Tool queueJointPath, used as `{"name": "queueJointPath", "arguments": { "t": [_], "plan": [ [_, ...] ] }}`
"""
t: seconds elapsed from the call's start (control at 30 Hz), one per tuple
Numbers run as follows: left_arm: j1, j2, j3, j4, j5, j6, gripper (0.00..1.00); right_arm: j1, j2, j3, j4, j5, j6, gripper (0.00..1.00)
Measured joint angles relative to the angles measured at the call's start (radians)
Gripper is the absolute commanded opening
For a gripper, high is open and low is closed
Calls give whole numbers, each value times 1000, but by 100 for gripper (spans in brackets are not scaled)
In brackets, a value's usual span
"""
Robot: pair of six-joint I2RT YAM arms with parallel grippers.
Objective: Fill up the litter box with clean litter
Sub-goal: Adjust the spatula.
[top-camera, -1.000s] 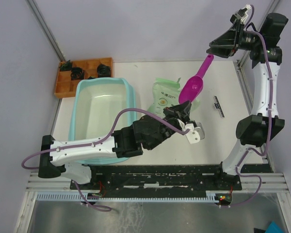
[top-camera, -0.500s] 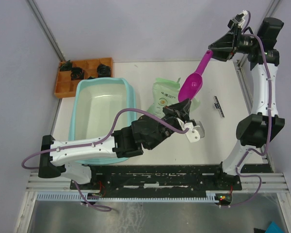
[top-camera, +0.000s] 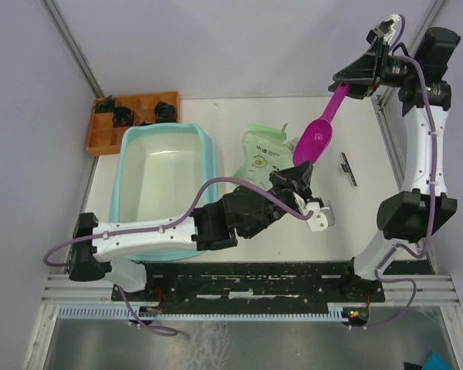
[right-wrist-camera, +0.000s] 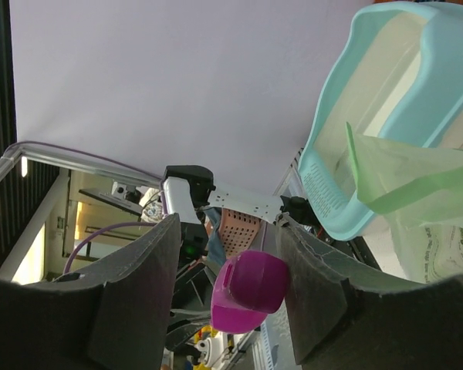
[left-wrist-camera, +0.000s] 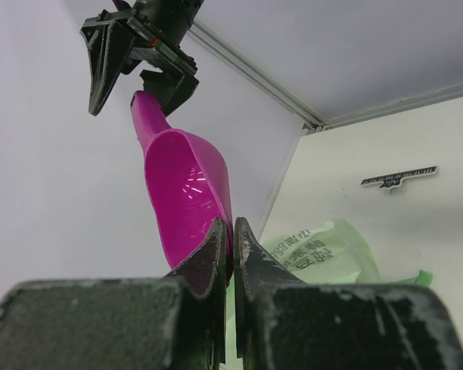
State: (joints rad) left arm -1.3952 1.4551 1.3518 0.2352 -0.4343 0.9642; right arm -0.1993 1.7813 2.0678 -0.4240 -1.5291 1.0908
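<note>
Left gripper (left-wrist-camera: 233,231): fingers (left-wrist-camera: 212,258) pressed flat together, only a hairline between them. They sit at the lip of the magenta scoop's bowl, high above the light green and white printed plastic bag (left-wrist-camera: 324,250); can't tell if the lip is caught in them. Right gripper (left-wrist-camera: 143,91): part open around the handle end of the magenta plastic scoop (left-wrist-camera: 187,193), high over the far right of the table. Scoop hangs handle-up, bowl slanting down toward the bag's right side, just behind the left fingertips in the left wrist view; bowl's inner face is glossy with light glints. Bag lies mid-table on the white table top (top-camera: 239,116), with a round printed emblem on its face. There are rows of printed characters too, too blurred to read. Right of the bag, apart from it, a thin black strip (top-camera: 347,169) lies flat with white lettering, too small to read. Large light teal rectangular plastic litter box (top-camera: 126,166) sits left of the bag, near it but not touching, long side running away from the arm bases, whitish floor showing; the left arm crosses over its near right corner. Beyond the box's far left corner is an orange compartmented tray (top-camera: 100,139), small black items in several cells.
</note>
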Motion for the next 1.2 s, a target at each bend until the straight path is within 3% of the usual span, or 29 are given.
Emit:
{"name": "queueJointPath", "arguments": {
  "t": [0.43,0.63,1.2],
  "plan": [
    [71,23,0,33,27,34,3,-2,-80,-101,21,3,3,51],
    [97,23,-8,45,34,36,3,-2,-81,-101,24,3,5,56],
    [60,16,-17,77,52,53,3,-2,-64,-85,24,-6,4,56]
  ]
}}
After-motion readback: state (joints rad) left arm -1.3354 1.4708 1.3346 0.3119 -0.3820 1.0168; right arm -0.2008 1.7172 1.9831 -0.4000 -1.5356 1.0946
